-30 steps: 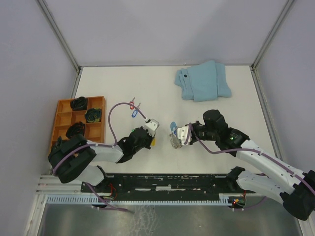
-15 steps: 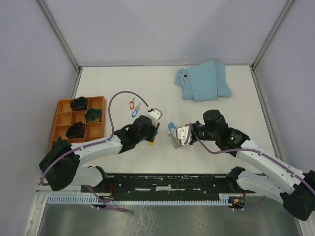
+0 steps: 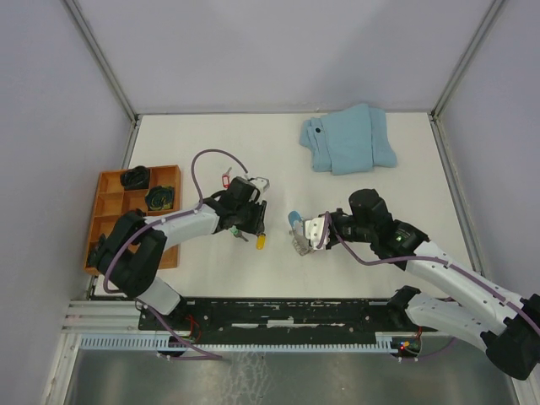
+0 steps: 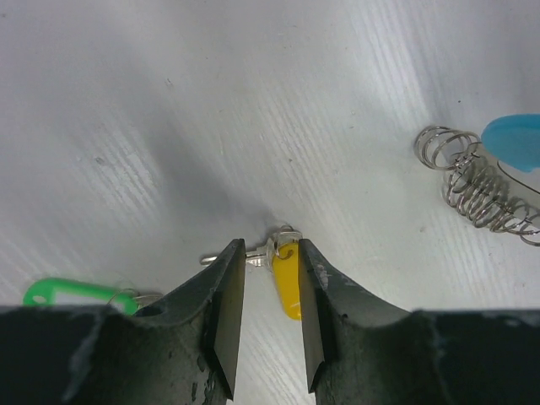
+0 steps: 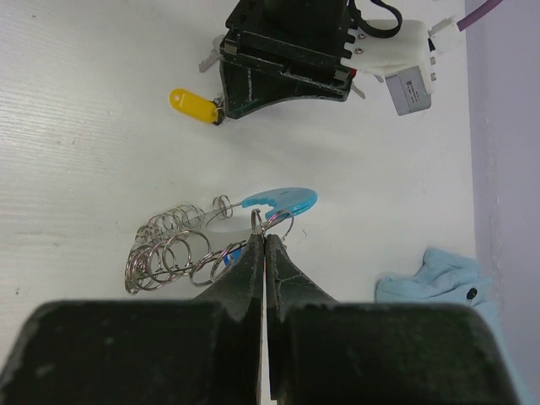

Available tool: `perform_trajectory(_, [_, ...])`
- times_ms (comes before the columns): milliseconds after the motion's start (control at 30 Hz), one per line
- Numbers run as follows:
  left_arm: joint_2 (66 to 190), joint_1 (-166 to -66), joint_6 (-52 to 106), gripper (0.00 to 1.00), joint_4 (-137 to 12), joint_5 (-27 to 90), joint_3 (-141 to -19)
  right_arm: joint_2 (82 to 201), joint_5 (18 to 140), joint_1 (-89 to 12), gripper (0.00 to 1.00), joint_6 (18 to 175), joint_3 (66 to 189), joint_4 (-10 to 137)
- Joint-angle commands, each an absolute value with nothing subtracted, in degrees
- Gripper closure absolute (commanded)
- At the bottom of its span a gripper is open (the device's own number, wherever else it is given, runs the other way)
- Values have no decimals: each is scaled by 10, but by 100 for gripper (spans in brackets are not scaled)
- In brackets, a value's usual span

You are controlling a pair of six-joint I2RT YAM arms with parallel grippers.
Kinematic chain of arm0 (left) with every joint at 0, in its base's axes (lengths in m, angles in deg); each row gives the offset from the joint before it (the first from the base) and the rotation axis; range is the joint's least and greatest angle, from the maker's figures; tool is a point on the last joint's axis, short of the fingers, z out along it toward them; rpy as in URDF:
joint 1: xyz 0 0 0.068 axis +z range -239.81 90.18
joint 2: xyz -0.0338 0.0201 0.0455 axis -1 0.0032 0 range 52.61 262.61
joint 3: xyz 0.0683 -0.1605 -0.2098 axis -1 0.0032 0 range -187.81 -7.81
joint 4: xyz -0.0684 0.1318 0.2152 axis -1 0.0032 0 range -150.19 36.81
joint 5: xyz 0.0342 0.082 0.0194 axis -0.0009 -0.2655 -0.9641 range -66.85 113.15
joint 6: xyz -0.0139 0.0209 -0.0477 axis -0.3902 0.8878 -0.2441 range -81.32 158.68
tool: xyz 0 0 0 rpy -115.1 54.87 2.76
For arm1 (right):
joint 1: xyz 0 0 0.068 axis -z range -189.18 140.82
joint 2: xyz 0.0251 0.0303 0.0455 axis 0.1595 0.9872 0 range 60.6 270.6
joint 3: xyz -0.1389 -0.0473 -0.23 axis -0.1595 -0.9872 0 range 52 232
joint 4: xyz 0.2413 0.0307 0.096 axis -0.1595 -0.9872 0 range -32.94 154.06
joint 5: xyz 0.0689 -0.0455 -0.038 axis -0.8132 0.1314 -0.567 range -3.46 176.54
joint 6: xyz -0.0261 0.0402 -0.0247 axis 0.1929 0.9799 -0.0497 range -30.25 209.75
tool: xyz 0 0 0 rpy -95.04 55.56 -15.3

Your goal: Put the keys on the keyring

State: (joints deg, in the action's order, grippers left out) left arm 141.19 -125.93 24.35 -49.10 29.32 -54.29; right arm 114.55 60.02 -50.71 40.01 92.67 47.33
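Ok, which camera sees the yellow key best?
The left wrist camera: the yellow key lies large and sharp between the left gripper's open fingers. From the top camera it is only a small yellow speck. The right wrist camera shows its tag, smaller, beside that gripper.

Yellow-tagged key flat; coiled keyring near, blue-tabbed.

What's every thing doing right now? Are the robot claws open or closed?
left gripper: open, fingers either side of the yellow key
right gripper: shut on the keyring
yellow key: flat on the table, not gripped
green key: flat on the table
keyring: pinched by its wire
cloth: folded
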Motion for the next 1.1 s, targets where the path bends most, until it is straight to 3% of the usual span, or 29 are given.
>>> perform_trajectory(0, [1438, -1253, 221, 61, -483, 350, -580, 1139, 593, -509, 99, 406, 928, 496])
perform_trajectory(233, [1467, -1249, 219, 62, -474, 356, -589, 1136, 594, -509, 99, 405, 927, 496])
perform_trajectory(1067, [1449, -1249, 209, 79, -471, 399, -591, 1138, 589, -509, 99, 405, 929, 496])
